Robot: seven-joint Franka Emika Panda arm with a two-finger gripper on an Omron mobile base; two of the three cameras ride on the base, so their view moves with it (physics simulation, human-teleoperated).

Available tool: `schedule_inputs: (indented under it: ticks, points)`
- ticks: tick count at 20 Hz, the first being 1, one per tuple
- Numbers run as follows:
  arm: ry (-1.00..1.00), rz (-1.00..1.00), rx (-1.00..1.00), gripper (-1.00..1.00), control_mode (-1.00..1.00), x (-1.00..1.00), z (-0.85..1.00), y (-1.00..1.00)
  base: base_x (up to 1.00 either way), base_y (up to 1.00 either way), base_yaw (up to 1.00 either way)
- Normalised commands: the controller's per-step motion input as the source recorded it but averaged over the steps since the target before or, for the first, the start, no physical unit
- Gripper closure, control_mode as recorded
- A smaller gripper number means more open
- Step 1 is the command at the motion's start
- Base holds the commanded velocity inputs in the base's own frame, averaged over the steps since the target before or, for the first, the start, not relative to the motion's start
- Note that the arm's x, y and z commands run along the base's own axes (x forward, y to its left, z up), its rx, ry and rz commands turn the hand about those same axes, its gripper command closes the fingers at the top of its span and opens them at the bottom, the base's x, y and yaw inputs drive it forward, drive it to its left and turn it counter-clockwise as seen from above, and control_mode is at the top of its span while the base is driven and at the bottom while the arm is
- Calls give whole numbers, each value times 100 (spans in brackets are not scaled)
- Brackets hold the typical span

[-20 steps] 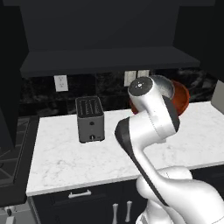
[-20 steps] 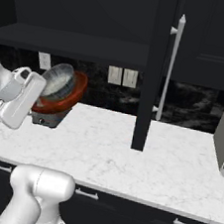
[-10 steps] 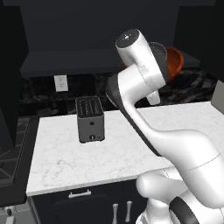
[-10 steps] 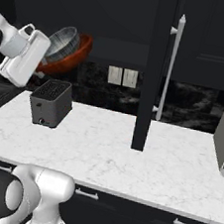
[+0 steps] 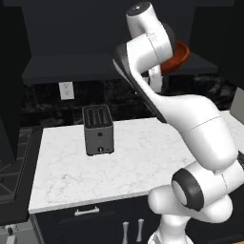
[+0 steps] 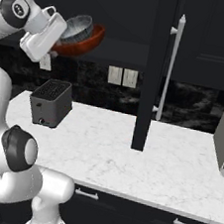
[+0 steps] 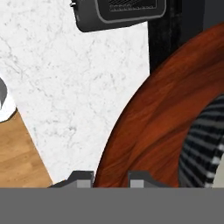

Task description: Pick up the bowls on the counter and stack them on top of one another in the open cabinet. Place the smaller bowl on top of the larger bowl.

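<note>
Both bowls ride high at upper left of the right base view, the smaller bowl [image 6: 77, 27] nested in the larger bowl [image 6: 79, 42], whose rim the gripper [image 7: 110, 178] pinches, fingertips [image 7: 83, 178] mostly cut off below.

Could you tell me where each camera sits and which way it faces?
Left base view: behind the arm's left, facing the counter and toaster; the arm rises at right.
Right base view: behind its right, same counter and toaster; the arm rises at left, lifting the red-brown bowl with the grey bowl inside.
Hand view: on the hand, looking down past the pincer and bowl.
</note>
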Motion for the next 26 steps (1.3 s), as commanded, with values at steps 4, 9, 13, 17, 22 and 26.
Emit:
schedule_inputs:
  ticks: [4, 9, 13, 17, 22, 26]
  points:
    - [0, 0, 16, 100, -100, 99, 0, 0, 0, 0, 0]
    - [-1, 0, 9, 100, -100, 89, -19, 0, 0, 0, 0]
    - [-4, 0, 0, 100, -100, 89, -8, 0, 0, 0, 0]
    - [-11, 4, 0, 100, -100, 65, -24, 0, 0, 0, 0]
    - [-15, 6, 0, -100, -100, 44, -19, 0, 0, 0, 0]
    - [-20, 1, 0, -100, -100, -25, 0, 0, 0, 0, 0]
